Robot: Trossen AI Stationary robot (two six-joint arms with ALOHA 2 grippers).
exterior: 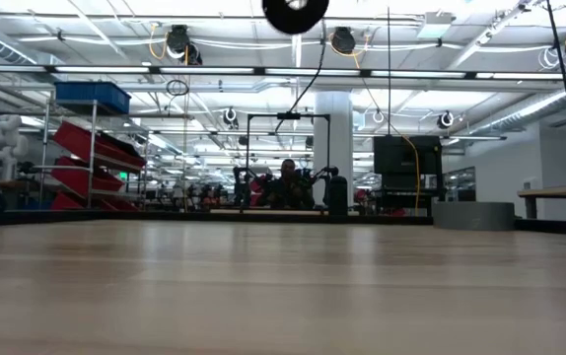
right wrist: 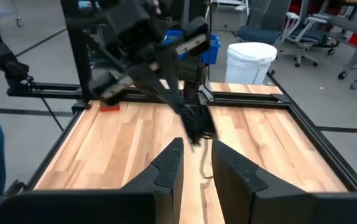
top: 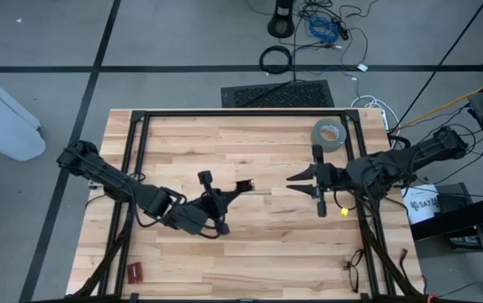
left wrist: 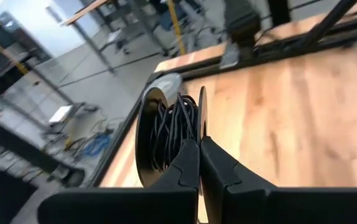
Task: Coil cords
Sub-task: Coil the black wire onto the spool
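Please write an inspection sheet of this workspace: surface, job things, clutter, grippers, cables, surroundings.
Surface: wooden table in a black frame.
Job things: thin black cord wound on a spool, held off the table.
Clutter: tape roll; small red item; glasses.
Grippers: left gripper shut on the spool, mid-table; right gripper open, facing it.
Cables: black ring and loose wires on the floor.
Surroundings: white bin; workshop shelving behind.
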